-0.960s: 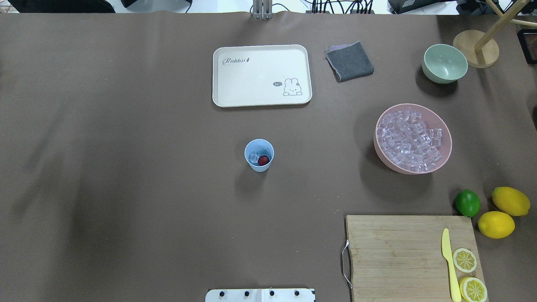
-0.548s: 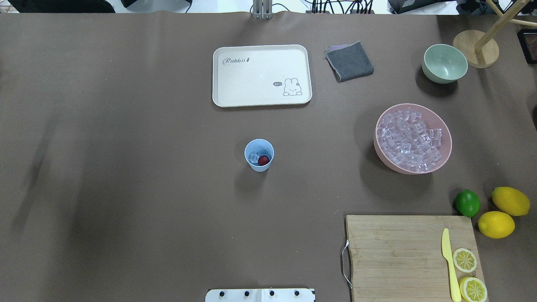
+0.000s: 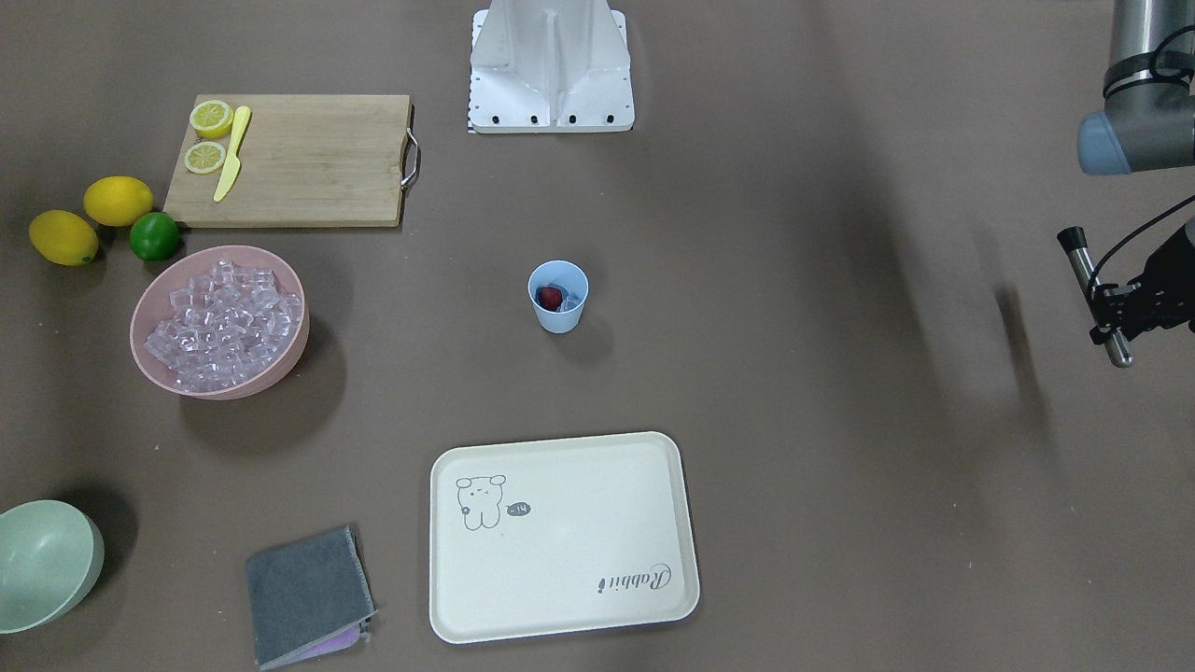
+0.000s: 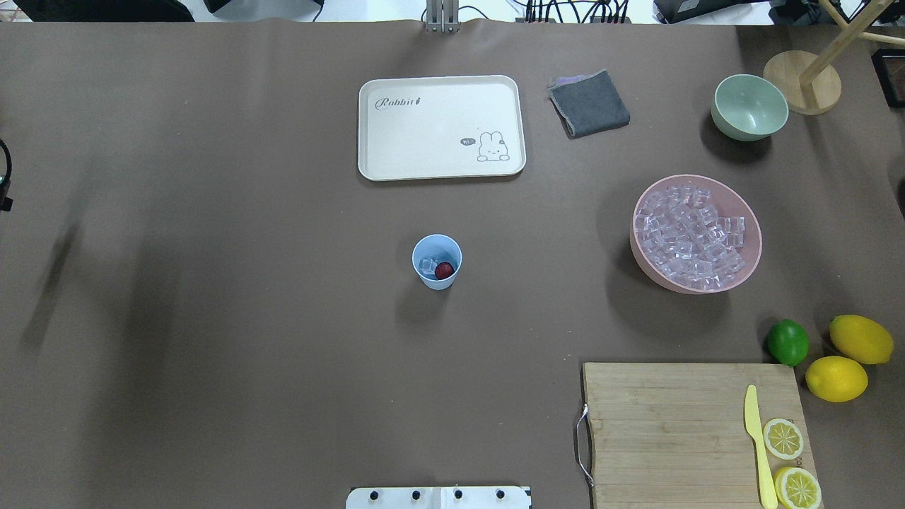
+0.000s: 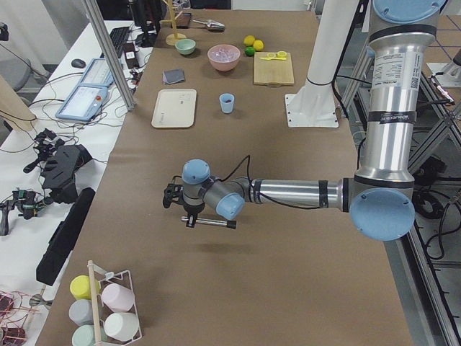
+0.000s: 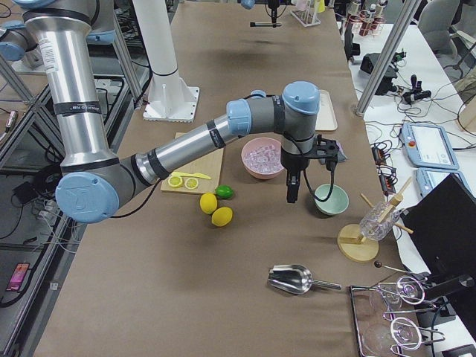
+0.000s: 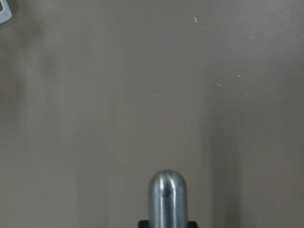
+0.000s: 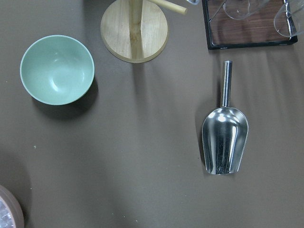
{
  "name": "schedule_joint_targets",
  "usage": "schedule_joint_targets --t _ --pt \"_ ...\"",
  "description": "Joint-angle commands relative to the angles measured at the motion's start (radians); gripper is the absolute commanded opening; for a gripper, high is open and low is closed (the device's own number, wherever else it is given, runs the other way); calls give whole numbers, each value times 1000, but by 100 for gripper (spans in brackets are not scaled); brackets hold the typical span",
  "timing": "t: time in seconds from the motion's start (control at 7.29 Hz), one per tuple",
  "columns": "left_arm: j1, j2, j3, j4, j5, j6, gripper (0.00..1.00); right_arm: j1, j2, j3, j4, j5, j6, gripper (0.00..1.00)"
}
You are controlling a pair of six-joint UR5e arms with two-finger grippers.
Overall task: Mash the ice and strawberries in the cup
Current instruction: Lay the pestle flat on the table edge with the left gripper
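The pale-blue cup (image 4: 437, 261) stands upright mid-table, also in the front view (image 3: 558, 297). Inside it lie a red strawberry (image 4: 445, 270) and a few ice cubes (image 4: 428, 266). More ice (image 4: 689, 237) fills the pink bowl (image 4: 751, 265). My left gripper (image 3: 1111, 313) is far off at the table's left end, shut on a steel rod (image 3: 1094, 289) held above the table. The rod's rounded tip shows in the left wrist view (image 7: 167, 199). My right gripper (image 6: 290, 190) hangs beside the pale-green bowl (image 6: 330, 199); I cannot tell whether it is open or shut.
A cream tray (image 4: 442, 127) and a grey cloth (image 4: 589, 104) lie behind the cup. A cutting board (image 4: 679, 431) with a yellow knife (image 4: 756, 445) and lemon slices lies front right, beside a lime (image 4: 787, 342) and two lemons. A metal scoop (image 8: 225, 140) lies past the wooden stand (image 8: 135, 31).
A dark bit of my left arm has come into the overhead view's left edge, and its shadow on the table has shifted. The cup and its contents have not moved.
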Motion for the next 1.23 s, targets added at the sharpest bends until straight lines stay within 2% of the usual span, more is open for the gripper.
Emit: schedule_joint_targets --t 0.0,0.55,1.1 --pt "-8 -13 52 -3 2 41 0 0 -2 9 0 0 1 100" --pt "-5 -25 86 -5 6 28 0 -8 1 9 0 -5 1 100" --pt "42 -70 88 -11 8 -101 0 -8 3 8 0 -12 1 100"
